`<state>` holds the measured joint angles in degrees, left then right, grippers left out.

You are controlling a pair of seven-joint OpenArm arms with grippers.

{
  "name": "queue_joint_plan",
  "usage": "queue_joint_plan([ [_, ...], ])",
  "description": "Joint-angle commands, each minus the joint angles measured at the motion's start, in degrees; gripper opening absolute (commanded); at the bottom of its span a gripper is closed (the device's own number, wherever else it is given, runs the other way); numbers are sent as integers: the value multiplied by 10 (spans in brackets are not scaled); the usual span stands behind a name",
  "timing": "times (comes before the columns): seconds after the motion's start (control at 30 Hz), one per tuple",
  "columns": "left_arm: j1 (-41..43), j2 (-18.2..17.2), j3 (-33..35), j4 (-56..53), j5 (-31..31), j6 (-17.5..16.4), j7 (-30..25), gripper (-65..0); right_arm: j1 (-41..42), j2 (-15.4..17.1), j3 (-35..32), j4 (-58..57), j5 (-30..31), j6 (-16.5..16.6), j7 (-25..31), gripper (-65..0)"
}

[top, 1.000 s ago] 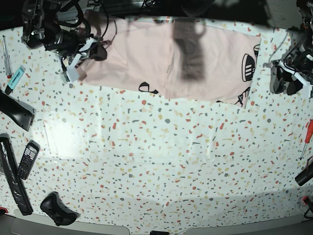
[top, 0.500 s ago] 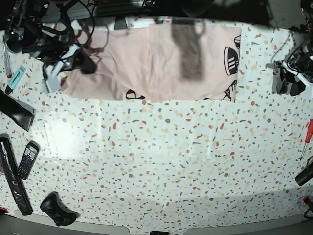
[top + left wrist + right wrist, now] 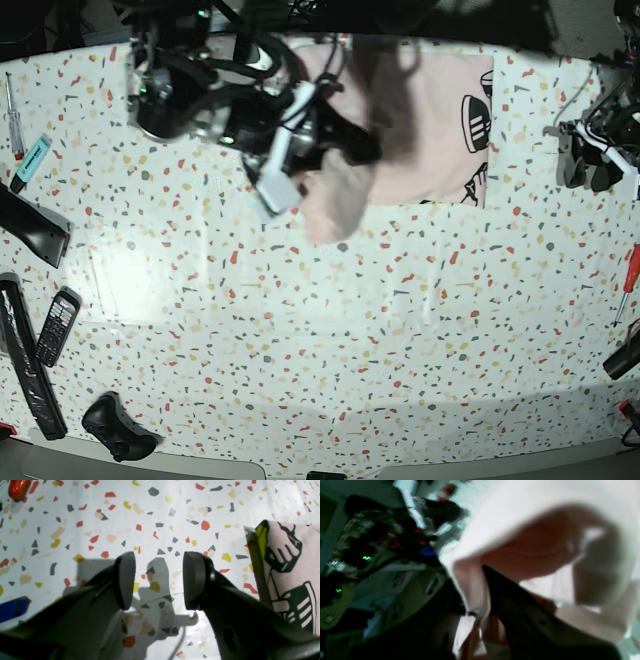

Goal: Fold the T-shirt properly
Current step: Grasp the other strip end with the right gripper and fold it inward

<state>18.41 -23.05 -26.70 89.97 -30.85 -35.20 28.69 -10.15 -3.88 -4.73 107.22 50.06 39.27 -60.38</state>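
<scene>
One T-shirt (image 3: 430,120) here, pale pink soft cotton, lying along the far edge of the desk (image 3: 330,340), a bit right of centre. Its right end shows black printing: striped shapes and, in the left wrist view, a drawn fist with a yellow-green patch beside it (image 3: 285,552). The left part of the shirt is bunched and lifted, with a limp fold hanging toward the near side.

Two hands. The right hand (image 3: 335,150) is near the middle of the base view and is pinching a rounded fold of the pink fabric; the right wrist view is blurry, but the cloth is clearly gripped between its dark fingers (image 3: 510,597). The left hand (image 3: 153,580) hovers over bare desk at the far right, partly open with nothing between its flat dark pads, the shirt's printed edge just beside it.

Desk surface is glossy white terrazzo with red, yellow, grey and tan chips.

Around the edges: one mobile phone (image 3: 57,325) with a keypad, one black game controller (image 3: 115,425), one long black bar (image 3: 30,365) next to the phone, one black angled wedge (image 3: 35,230), one teal marker (image 3: 32,158), one screwdriver (image 3: 12,110) far left, and one red-handled screwdriver (image 3: 629,275) on the right.
</scene>
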Motion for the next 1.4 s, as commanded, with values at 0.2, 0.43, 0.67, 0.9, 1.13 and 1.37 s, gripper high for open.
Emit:
queue_joint_plan([
  [0.2,-1,-11,-4,7,-6,0,-10,-360,24,-51,-123,10,-136,-18,100,-650],
  [0.43,-2,-11,-4,7,-7,1,-11,-360,24,-51,-200,7,-187,-37,165,-650],
  [0.67,-2,-11,-4,7,-7,1,-11,-360,39,-51,-212,-52,-201,-37,200,-650],
  [0.9,-2,-11,-4,7,-7,1,-9,-360,73,-51,-228,-120,-161,0,218,-441],
  [1.13,-2,-11,-4,7,-7,1,-9,-360,113,-51,-266,-125,-119,7,233,-438],
  [1.37,-1,-11,-4,8,-35,-14,-7,-380,168,-51,-221,-124,-183,7,153,-440],
])
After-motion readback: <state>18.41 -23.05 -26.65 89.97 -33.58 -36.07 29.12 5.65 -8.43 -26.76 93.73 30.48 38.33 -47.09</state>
